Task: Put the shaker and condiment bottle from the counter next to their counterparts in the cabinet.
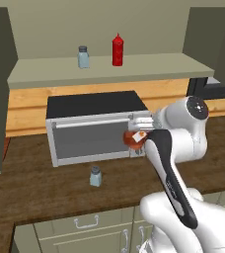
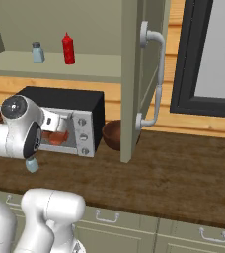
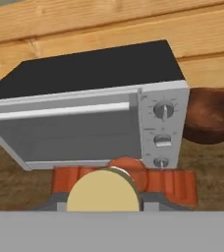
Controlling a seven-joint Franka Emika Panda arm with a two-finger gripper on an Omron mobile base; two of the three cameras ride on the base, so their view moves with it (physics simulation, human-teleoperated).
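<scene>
In the hand view we looked end-on at the tan stopper of the condiment bottle (image 3: 104,189), with its reddish-brown leaf-shaped body spreading out to both sides between the 2 dark fingertips at the bottom edge. We took the jaws as clamped on that bottle, not fully closed. From the left base view we saw the gripper (image 1: 136,136) holding the bottle (image 1: 132,140) up in the air in front of the right end of the toaster oven (image 1: 92,126), its small white tag showing. From the right base view the bottle (image 2: 56,138) sat partly hidden behind the arm. Below and nearer to us, 1 shaker (image 1: 95,176) stood upright on the dark wood counter (image 1: 45,190), in front of the toaster oven and apart from it. To the right of the oven a brown bowl (image 2: 115,134) rested on the counter, just beside the open cabinet door (image 2: 139,74). Farthest back and higher up, on the pale shelf of the cabinet (image 1: 149,69), we saw the 2nd shaker (image 1: 83,57) and the red squeeze bottle (image 1: 117,50) standing upright near each other.
</scene>
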